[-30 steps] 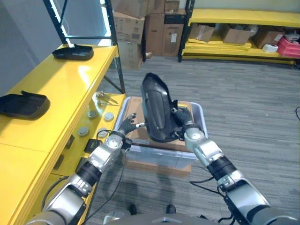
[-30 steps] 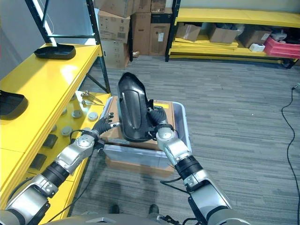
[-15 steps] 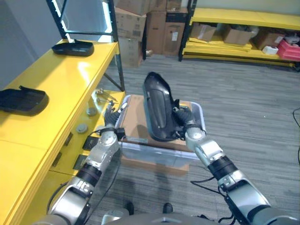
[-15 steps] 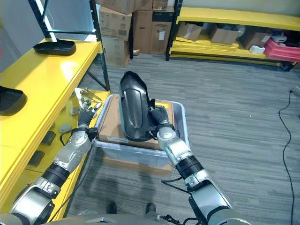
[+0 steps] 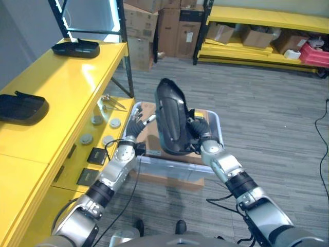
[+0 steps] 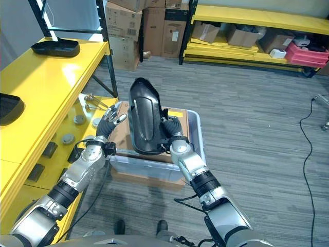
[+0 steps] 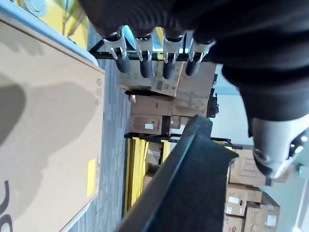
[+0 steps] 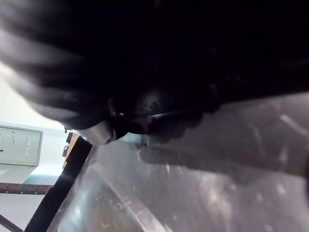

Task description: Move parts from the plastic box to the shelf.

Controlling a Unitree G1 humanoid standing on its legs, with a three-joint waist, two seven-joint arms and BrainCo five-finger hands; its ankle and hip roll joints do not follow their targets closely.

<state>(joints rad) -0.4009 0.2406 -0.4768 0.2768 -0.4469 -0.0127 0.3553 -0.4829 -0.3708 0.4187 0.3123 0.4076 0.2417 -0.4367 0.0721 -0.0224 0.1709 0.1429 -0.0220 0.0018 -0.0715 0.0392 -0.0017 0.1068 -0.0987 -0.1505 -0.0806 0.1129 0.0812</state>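
Note:
A long black moulded part stands upright over the clear plastic box, which holds a brown cardboard sheet. My right hand is shut on the part's right edge from behind; in the right wrist view its glossy surface sits close against the palm. Just left of the part, over the box's left rim, my left hand is open with straight fingers and holds nothing. The yellow shelf runs along the left.
Two more black parts lie on the shelf top. Its lower level carries small round discs and metal tools. Cardboard boxes and another yellow rack stand at the back across grey floor.
My left hand swung out toward the shelf and has come back close to the part's left side. The right hand keeps the part upright in the same place.

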